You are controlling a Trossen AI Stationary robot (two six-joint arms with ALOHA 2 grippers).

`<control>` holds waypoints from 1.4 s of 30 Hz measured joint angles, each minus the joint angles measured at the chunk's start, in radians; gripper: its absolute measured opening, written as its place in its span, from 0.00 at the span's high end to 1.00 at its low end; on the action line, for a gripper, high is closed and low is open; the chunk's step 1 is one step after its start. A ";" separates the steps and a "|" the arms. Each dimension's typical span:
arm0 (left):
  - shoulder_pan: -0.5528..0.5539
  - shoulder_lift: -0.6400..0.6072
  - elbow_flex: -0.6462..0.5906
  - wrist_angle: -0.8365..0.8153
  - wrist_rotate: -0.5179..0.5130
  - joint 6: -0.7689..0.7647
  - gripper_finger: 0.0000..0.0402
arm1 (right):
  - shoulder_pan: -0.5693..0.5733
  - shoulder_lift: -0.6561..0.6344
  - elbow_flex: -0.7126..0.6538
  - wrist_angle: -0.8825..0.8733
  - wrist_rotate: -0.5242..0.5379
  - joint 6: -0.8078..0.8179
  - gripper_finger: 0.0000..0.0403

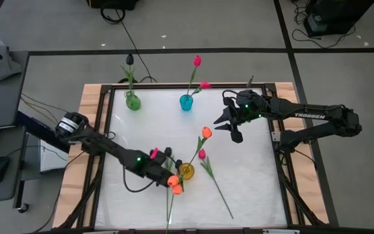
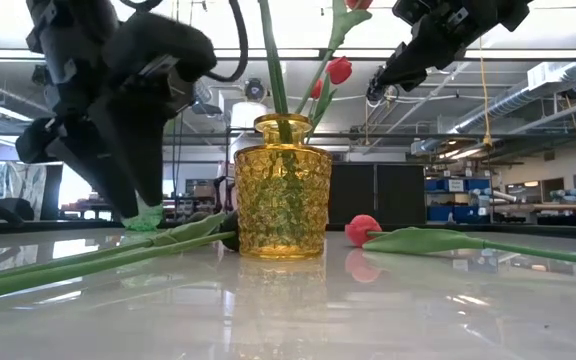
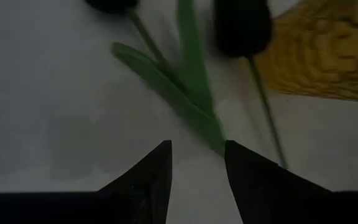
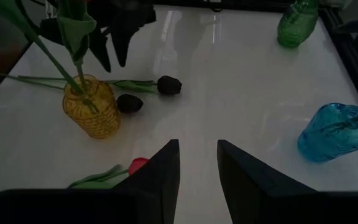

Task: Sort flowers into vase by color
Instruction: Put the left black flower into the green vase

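Note:
Two black tulips lie flat on the table beside the yellow vase (image 1: 186,171), their buds (image 4: 169,85) (image 4: 129,103) on its far-left side and their stems (image 2: 78,258) running toward the near edge. My left gripper (image 3: 197,152) stands open, pointing steeply down over their leaves (image 3: 166,81), just left of the vase (image 2: 280,190). The yellow vase holds orange tulips (image 1: 206,132). A pink tulip (image 1: 202,155) lies to the vase's right. My right gripper (image 1: 234,125) hangs open and empty, high over the table's far right. My left gripper has its open fingers coming down from above, one on each side of a leaf's end (image 3: 216,140). The fingertips are still above the leaves.
A green vase (image 1: 132,101) with one black tulip and a blue vase (image 1: 186,102) with pink tulips stand at the far edge. Orange buds (image 1: 174,183) show right by my left gripper in the high view. Tulips lie left and right of the yellow vase.

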 joint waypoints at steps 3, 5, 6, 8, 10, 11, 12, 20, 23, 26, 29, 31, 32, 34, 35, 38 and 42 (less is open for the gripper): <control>0.003 0.000 0.000 0.036 0.001 -0.035 0.62 | 0.000 0.000 0.000 0.001 0.000 -0.003 0.71; 0.006 0.000 0.000 0.044 -0.001 -0.054 0.62 | 0.000 0.000 0.000 0.001 0.000 -0.003 0.71; 0.007 0.000 0.000 0.041 -0.003 -0.057 0.62 | 0.000 0.000 0.000 0.002 0.000 -0.003 0.71; 0.006 0.003 0.000 0.038 -0.005 -0.069 0.62 | 0.000 0.000 0.000 0.002 0.000 -0.003 0.71; 0.006 0.013 0.000 0.037 -0.021 -0.087 0.62 | 0.000 0.000 0.000 0.002 0.000 -0.003 0.71; 0.006 0.019 0.000 0.038 -0.025 -0.095 0.62 | 0.000 0.000 0.000 0.002 -0.001 -0.003 0.71; 0.007 0.025 0.000 0.041 -0.026 -0.102 0.62 | 0.000 0.000 0.000 0.002 -0.001 -0.003 0.71; 0.017 0.048 0.000 0.049 -0.029 -0.119 0.62 | 0.000 0.000 0.000 0.002 -0.003 -0.006 0.71; 0.024 0.051 0.000 0.041 -0.029 -0.119 0.62 | 0.000 0.000 0.000 0.001 -0.016 -0.010 0.71; 0.033 0.051 0.000 0.038 -0.029 -0.120 0.62 | 0.000 0.000 0.000 0.001 -0.026 -0.013 0.71; 0.042 0.051 0.000 0.028 -0.029 -0.119 0.62 | 0.000 0.000 0.000 0.001 -0.026 -0.017 0.71; 0.045 0.051 0.000 0.018 -0.029 -0.119 0.62 | 0.000 0.000 0.000 0.001 -0.026 -0.021 0.71; 0.047 0.051 0.000 0.013 -0.029 -0.119 0.62 | 0.000 0.000 0.000 0.001 -0.026 -0.021 0.71; 0.050 0.051 0.000 0.011 -0.029 -0.119 0.62 | 0.000 0.000 0.000 0.001 -0.026 -0.023 0.71; 0.050 0.051 0.000 0.010 -0.030 -0.119 0.62 | -0.001 0.000 0.000 0.001 -0.026 -0.026 0.71; 0.050 0.051 0.000 0.007 -0.029 -0.118 0.62 | -0.001 0.000 0.000 0.001 -0.026 -0.028 0.71; 0.050 0.051 0.000 -0.034 -0.010 -0.117 0.62 | -0.001 0.000 0.000 0.000 -0.026 -0.029 0.71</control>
